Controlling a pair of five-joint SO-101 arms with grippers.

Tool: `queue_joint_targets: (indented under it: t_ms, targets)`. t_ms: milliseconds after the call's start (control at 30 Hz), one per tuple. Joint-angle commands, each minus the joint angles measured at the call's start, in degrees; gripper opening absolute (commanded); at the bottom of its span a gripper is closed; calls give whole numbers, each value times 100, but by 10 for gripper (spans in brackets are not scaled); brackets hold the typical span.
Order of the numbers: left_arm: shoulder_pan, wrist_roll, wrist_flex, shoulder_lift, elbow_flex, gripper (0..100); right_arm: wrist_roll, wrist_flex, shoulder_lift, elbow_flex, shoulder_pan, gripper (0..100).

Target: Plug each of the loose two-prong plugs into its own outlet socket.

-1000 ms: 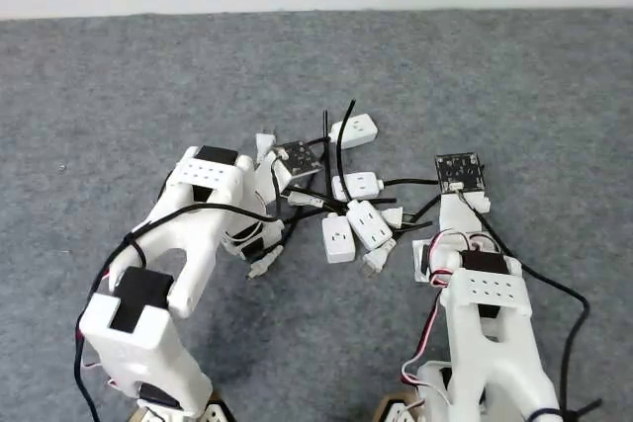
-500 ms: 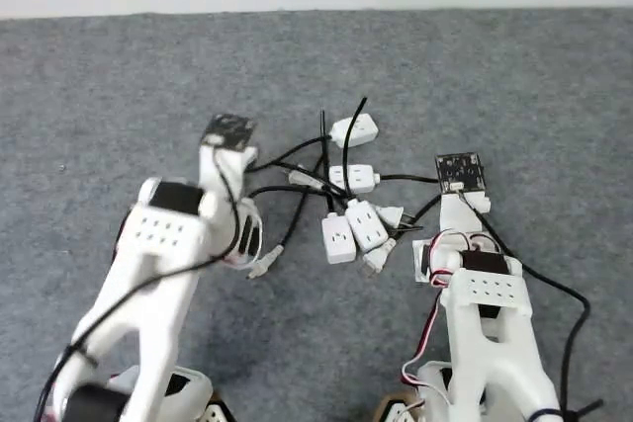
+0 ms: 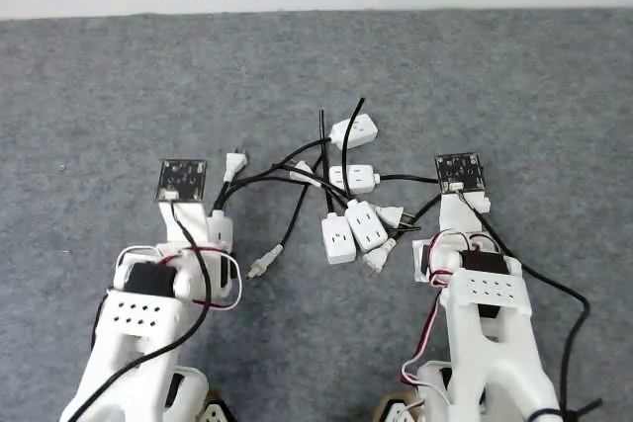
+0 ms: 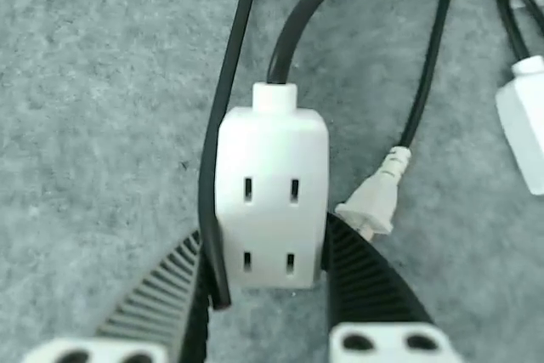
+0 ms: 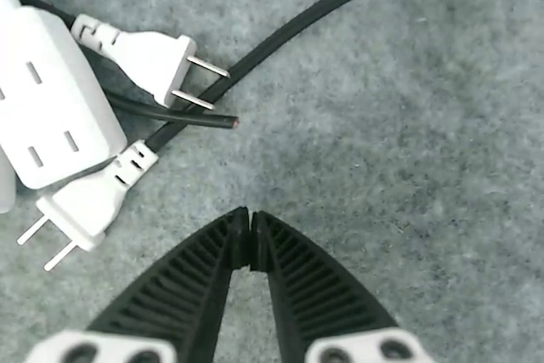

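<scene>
My left gripper (image 4: 268, 248) is shut on a white outlet socket (image 4: 272, 197), its slotted face up, with another black cord (image 4: 223, 125) pinched along one side. A loose two-prong plug (image 4: 374, 203) lies beside that socket. In the high view this gripper (image 3: 219, 227) sits at the near left, away from the cluster of white sockets (image 3: 367, 224) and plugs (image 3: 391, 214). My right gripper (image 5: 251, 231) is shut on nothing, resting above the carpet. Just beyond it lie two loose plugs (image 5: 149, 59) (image 5: 81, 208) and a socket (image 5: 51, 99).
Grey carpet (image 3: 514, 86) covers the table. Black cords (image 3: 287, 160) cross between the sockets in the middle. Another loose plug (image 3: 262, 265) lies near the left arm, and one (image 3: 235, 160) farther back. A cut cord end (image 5: 229, 122) lies near the right gripper.
The left arm has drawn back from the cluster toward the near left, dragging a socket and cords along. The right arm has not moved.
</scene>
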Motion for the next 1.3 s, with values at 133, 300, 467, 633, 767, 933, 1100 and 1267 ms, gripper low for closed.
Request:
queue_joint_targets:
  t_ms: [133, 300, 467, 633, 767, 933, 1100, 1267]
  targets:
    - [-62, 97, -422, 721, -119, 13, 70, -40, 40, -264, 22, 9]
    - [-62, -290, -378, 1565, -479, 52, 70, -40, 40, -255, 22, 9]
    - [-70, -176, -132, 1899, -725, 179, 70, -40, 40, -255, 22, 9]
    - [-70, -193, -105, 1785, -725, 201, 70, -40, 40, -255, 22, 9]
    - [-70, -378, 176, 1204, -664, 203, 70, -40, 40, -255, 22, 9]
    - [-70, -440, 123, 202, -215, 205, 70, 198, -22, -281, -13, 9]
    - [-70, -440, 141, -747, 198, 206, 18, 233, -22, -281, -303, 9]
    - [-255, -440, 123, -1020, 356, 205, 18, 242, -22, -255, -382, 9]
